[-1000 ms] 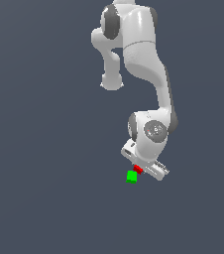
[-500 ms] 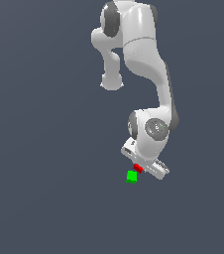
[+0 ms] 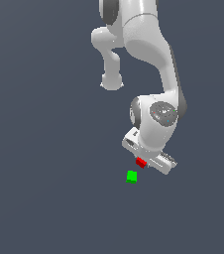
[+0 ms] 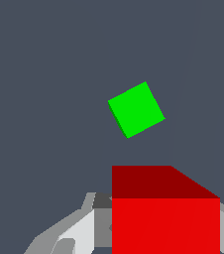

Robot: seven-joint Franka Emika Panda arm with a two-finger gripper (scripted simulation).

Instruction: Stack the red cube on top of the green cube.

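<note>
Carrying the red cube (image 3: pixel 140 161) toward its target, the hand (image 3: pixel 142 163) has the cube clenched between its fingers, with pale finger surfaces showing on both sides of it in the wrist view. The cube looks lifted off the gray desk (image 3: pixel 44 198). The green cube (image 3: pixel 132 176) rests alone on the desk, near the red one but not under it, toward the exterior view's left. To do this step well, the hand should centre the red cube squarely above the green one, turn to match its rotated edges, and descend gently before letting go, since an off-centre release could tip the stack.
</note>
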